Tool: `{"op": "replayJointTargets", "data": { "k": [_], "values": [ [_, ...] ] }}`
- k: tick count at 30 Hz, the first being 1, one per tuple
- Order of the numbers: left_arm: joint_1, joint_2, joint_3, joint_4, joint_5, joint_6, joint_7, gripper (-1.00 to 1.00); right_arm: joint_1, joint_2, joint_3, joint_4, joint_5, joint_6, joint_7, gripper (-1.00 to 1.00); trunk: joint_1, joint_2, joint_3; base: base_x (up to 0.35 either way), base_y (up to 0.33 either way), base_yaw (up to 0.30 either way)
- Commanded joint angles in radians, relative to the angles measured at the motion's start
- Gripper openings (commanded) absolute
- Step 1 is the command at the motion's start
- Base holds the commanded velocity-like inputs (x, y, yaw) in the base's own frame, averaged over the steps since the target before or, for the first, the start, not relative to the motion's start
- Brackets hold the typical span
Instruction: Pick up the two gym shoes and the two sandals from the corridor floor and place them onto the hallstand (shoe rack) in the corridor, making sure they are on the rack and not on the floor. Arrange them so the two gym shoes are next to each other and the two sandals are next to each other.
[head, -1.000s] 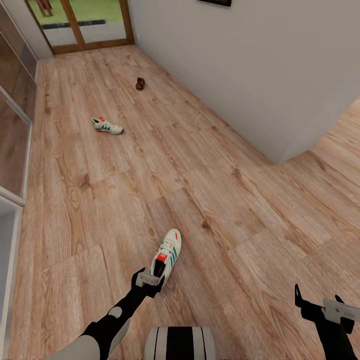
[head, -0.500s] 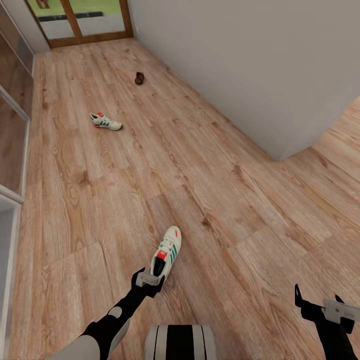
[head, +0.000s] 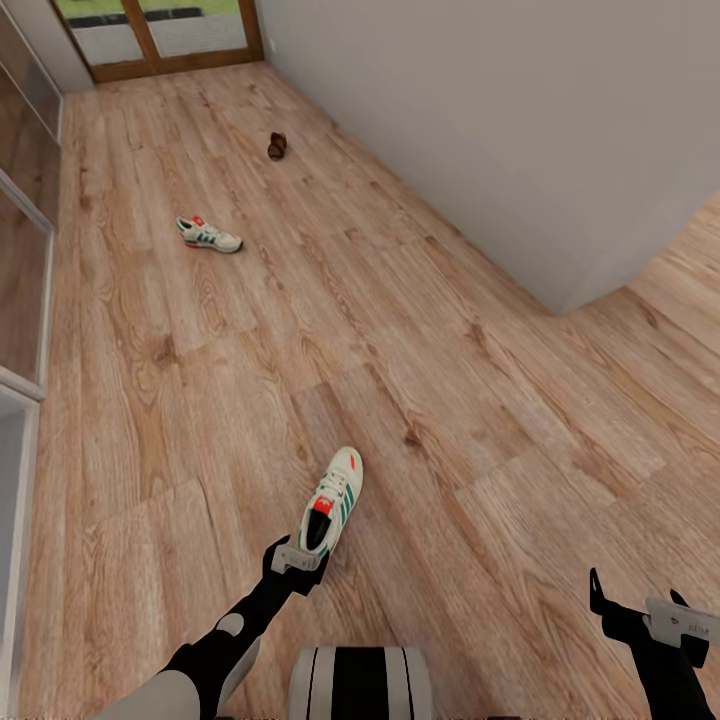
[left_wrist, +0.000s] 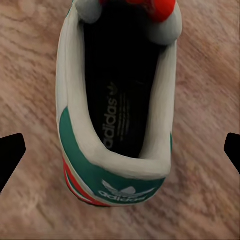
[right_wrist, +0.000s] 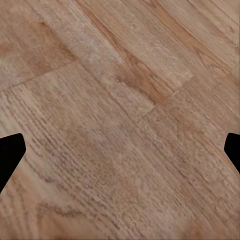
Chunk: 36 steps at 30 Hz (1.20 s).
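One cream-white gym shoe (head: 335, 497) with green stripes and an orange tongue patch lies on the corridor floor (head: 400, 330) just ahead of me. My left gripper (head: 295, 557) hovers over its heel, open. In the left wrist view the shoe's heel and dark lining (left_wrist: 120, 115) sit between the spread fingertips (left_wrist: 10, 157), with no contact visible. The other gym shoe (head: 208, 235) lies farther down the corridor. A dark brown sandal (head: 277, 146) lies beyond it. My right gripper (head: 640, 598) is open over bare planks (right_wrist: 120, 120). The hallstand is out of view.
A grey wall (head: 500, 120) runs along the right and ends at a corner (head: 560, 305), where the floor opens out to the right. Glass-fronted panels with pale frames (head: 20, 300) line the left edge. A wood-framed glass door (head: 150, 35) closes the far end.
The far shoe, sandal and door have slid slightly up in the picture, a camera shift. Both grippers and the near shoe keep their places.
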Motion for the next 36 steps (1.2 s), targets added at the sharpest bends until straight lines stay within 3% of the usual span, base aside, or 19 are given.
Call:
{"op": "replayJointTargets", "data": {
  "k": [1, 36],
  "values": [
    [-0.001, 0.0, 0.001, 0.001, -0.001, -0.003, -0.002, 1.0, 0.001, -0.001, 0.001, -0.001, -0.003, -0.003, -0.003, 1.0, 0.0, 0.0, -0.001, 0.0, 0.0, 0.0],
    [-0.001, 0.0, 0.001, 0.001, -0.002, -0.003, -0.002, 1.0, 0.001, 0.001, 0.002, 0.0, -0.002, -0.003, -0.003, 1.0, 0.0, 0.0, -0.027, 0.0, 0.0, 0.0]
  ]
}}
